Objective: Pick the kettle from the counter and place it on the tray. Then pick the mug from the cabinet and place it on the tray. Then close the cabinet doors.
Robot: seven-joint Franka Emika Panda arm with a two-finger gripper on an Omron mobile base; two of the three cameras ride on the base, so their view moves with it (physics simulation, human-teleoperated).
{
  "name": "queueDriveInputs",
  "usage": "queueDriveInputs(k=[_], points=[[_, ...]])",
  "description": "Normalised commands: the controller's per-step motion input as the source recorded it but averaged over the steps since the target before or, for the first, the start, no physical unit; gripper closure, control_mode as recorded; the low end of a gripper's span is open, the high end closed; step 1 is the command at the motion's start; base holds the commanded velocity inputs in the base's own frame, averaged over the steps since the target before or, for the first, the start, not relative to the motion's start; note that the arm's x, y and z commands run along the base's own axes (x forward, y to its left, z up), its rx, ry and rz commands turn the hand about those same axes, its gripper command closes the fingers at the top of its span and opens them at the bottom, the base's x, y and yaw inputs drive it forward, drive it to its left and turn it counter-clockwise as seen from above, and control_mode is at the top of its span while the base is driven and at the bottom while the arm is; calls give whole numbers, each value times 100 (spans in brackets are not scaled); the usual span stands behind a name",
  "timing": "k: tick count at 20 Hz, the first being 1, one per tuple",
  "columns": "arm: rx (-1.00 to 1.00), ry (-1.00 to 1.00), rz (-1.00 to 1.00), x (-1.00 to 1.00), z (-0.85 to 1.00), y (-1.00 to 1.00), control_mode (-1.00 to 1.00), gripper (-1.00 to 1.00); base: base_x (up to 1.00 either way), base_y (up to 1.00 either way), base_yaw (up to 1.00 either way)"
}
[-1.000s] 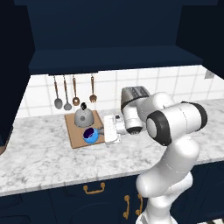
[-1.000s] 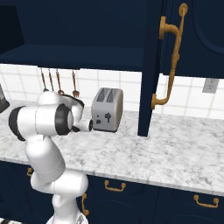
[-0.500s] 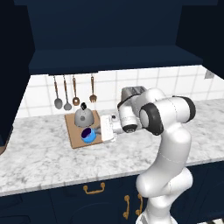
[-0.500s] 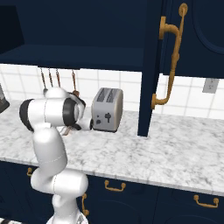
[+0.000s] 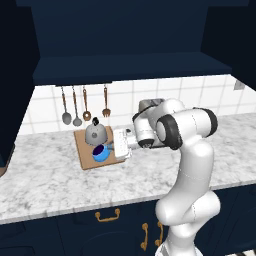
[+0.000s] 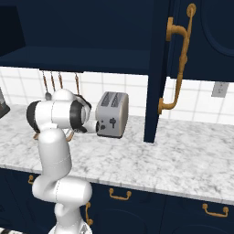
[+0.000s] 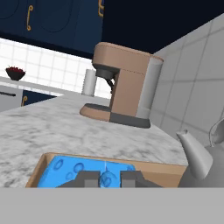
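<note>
Moving left slightly since the earlier frame, the claw (image 7: 105, 178) stood almost pressed together around the mug (image 5: 101, 152). That rounded blue mug sat on the tray (image 5: 84, 153) beside the grey kettle (image 5: 95, 132).

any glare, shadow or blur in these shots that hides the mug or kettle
Left base view: flat even light, no glare; mug and kettle sharp on the tray. Right base view: cabinet interior too dark to read. Hand view: mug close, cropped; kettle cut off at the edge.

blue mug (image 5: 100, 153) — wooden tray
</note>
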Motion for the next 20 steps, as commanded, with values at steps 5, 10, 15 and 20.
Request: queueDriveInputs(k=[5,10,15,20], points=[[0,0,0,-1,-28,3,-100,-100,0,0,0],[0,0,0,-20,-8,-1,-100,-100,0,0,0],[0,0,0,-38,0,-1,-100,-100,0,0,0],[0,-2,0,-39,0,-9,-100,-100,0,0,0]])
